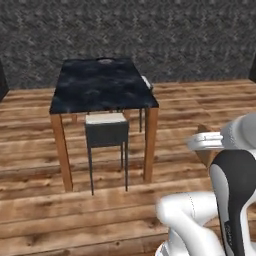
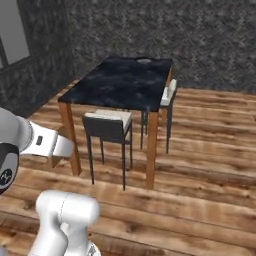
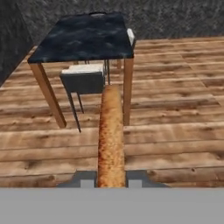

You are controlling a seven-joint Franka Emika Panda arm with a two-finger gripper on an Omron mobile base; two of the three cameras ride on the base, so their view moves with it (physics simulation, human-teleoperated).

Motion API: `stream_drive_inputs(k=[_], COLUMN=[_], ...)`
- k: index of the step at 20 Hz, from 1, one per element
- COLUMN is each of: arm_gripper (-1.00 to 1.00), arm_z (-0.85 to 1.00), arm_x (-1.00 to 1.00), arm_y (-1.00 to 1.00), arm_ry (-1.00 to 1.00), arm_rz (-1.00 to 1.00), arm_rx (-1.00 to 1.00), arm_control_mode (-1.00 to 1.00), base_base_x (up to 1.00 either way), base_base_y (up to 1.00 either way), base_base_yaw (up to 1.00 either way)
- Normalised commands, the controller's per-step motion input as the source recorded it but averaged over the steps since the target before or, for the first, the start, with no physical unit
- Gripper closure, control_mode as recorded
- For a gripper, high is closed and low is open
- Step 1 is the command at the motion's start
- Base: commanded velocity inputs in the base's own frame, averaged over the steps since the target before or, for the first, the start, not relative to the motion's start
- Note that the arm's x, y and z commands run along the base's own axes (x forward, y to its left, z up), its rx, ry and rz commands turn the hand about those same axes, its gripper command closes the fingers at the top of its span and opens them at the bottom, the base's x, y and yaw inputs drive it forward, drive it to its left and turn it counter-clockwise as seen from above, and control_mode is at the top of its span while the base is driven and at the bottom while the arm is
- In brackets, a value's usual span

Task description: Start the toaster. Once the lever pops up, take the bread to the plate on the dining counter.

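The bread [image 3: 110,140], a golden-brown slice seen edge-on, stands up between my gripper's [image 3: 111,181] jaws, which are shut on it. In the left base view its brown corner [image 1: 206,150] pokes out below the white hand. The dining counter [image 1: 95,92] [image 2: 120,85] [image 3: 74,41], black veined marble on brown wooden legs, stands ahead on the wooden floor. The plate [image 1: 105,61] [image 2: 144,60] [image 3: 97,14] lies at the counter's far end, dark-rimmed and small from here. My hand is well short of the counter. The toaster is out of view.
A dark chair with a pale seat [image 1: 106,131] [image 2: 107,125] [image 3: 83,81] is tucked at the counter's near end. A second chair [image 1: 146,82] [image 2: 168,95] stands at its right side. Plank floor [image 1: 190,100] runs to a dark stone wall.
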Motion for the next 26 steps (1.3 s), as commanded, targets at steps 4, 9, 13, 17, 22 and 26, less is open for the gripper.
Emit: stream_drive_inputs(k=[4,9,13,17,22,26], arm_gripper=[1.0,1.0,1.0,1.0,1.0,1.0], arm_z=[0.0,0.0,0.0,0.0,0.0,0.0], arm_x=[0.0,0.0,0.0,0.0,0.0,0.0], arm_y=[0.0,0.0,0.0,0.0,0.0,0.0], arm_ry=[0.0,0.0,0.0,0.0,0.0,0.0], arm_rz=[0.0,0.0,0.0,0.0,0.0,0.0], arm_rx=[0.0,0.0,0.0,0.0,0.0,0.0], arm_control_mode=[1.0,1.0,1.0,1.0,1.0,1.0], base_base_x=[1.0,1.0,0.84,0.42,0.19,0.09], base_base_y=[-0.42,-0.52,-0.9,-1.0,-1.0,-1.0], base_base_yaw=[0.08,0.09,0.06,0.01,0.0,0.0])
